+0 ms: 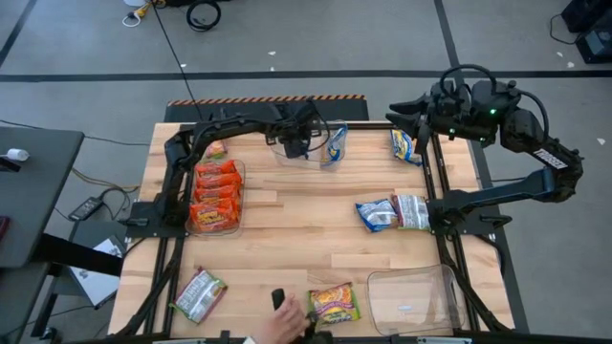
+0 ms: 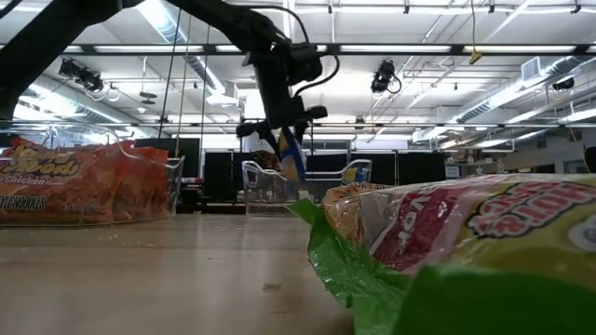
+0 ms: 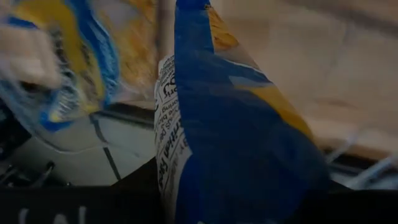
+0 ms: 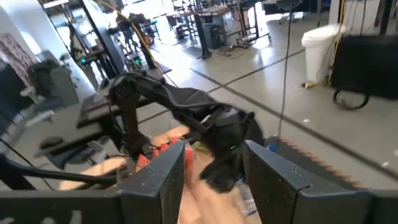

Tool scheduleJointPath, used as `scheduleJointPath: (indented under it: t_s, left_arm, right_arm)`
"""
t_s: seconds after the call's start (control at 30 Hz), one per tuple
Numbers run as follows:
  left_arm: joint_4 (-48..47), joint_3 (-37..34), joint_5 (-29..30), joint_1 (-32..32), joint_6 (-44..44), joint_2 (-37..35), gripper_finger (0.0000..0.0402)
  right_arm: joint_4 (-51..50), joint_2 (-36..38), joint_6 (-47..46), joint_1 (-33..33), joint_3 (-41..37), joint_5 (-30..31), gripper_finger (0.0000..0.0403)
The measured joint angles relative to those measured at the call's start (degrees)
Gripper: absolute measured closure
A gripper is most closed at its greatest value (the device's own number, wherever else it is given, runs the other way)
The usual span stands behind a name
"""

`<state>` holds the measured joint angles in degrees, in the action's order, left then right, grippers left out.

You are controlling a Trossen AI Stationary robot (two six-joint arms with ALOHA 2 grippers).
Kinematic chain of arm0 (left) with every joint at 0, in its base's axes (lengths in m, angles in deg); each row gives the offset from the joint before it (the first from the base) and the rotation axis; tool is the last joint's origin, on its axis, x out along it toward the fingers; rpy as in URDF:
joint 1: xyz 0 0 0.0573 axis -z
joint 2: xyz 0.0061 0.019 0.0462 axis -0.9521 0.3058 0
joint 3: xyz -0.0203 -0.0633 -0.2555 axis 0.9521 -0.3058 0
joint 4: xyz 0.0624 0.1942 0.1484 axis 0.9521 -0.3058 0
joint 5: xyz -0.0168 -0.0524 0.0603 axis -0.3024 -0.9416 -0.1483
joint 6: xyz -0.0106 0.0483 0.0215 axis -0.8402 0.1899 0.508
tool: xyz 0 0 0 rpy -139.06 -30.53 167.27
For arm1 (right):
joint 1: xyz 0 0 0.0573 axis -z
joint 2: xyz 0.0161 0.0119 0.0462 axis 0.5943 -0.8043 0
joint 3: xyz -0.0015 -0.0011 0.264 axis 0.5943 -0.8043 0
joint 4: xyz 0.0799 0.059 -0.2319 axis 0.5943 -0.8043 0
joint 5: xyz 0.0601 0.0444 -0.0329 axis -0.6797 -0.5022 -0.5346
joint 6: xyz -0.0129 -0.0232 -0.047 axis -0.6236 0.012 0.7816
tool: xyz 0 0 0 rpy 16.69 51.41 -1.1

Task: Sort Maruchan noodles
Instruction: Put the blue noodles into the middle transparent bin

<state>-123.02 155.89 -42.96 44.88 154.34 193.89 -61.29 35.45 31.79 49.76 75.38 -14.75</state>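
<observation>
My left gripper (image 1: 306, 141) reaches to the table's far middle and is shut on a blue-and-yellow noodle packet (image 1: 335, 145), held over a clear tray (image 1: 287, 153). In the low view the packet (image 2: 291, 156) hangs below the gripper (image 2: 282, 126), above the tray (image 2: 265, 181). A second blue-and-yellow packet (image 3: 56, 68) shows blurred beside it. Several orange packets (image 1: 216, 196) lie in a clear tray at the left. My right gripper (image 4: 211, 180) is raised at the far right, open, with nothing between its fingers. My left gripper holds the blue-and-yellow packet by its upper end (image 2: 287, 135), coming at it slanting down from above. The packet hangs on edge below the fingers, clear of the table (image 3: 236, 143). The packet itself fills the wrist view and hides the place of contact.
Loose packets lie about: blue-and-yellow ones (image 1: 405, 145) (image 1: 376, 213), a silver-white one (image 1: 413, 210), a yellow-green one (image 1: 332, 304) and a silver-and-red one (image 1: 199, 294). A clear tray (image 1: 413, 298) stands near right. A person's hand (image 1: 282, 323) reaches in at the near edge.
</observation>
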Motion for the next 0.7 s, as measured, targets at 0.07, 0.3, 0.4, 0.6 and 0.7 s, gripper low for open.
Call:
scheduleJointPath:
  t_s: [0.07,0.3,0.4,0.6,0.7]
  left_arm:
    - [0.2,0.0,1.2,-1.3,1.2,0.1,0.0237]
    - [-0.7,0.0,2.6,-4.4,-1.4,0.1,0.0237]
    - [-5.0,0.0,2.9,-4.6,-4.2,0.1,0.0237]
    - [-9.4,0.0,3.3,-3.1,1.2,0.1,0.0229]
    - [-9.3,0.0,3.3,-2.2,2.3,0.1,0.0227]
  right_arm:
    - [0.0,0.0,-2.0,0.0,0.0,-1.1,0.0235]
    - [0.1,0.0,-2.3,0.0,0.0,-2.8,0.0235]
    - [0.1,0.0,0.1,0.0,0.0,-2.4,0.0235]
    - [0.2,-0.4,4.7,0.0,0.0,-1.2,0.0235]
    - [0.1,-0.5,5.0,0.0,0.0,-2.3,0.0235]
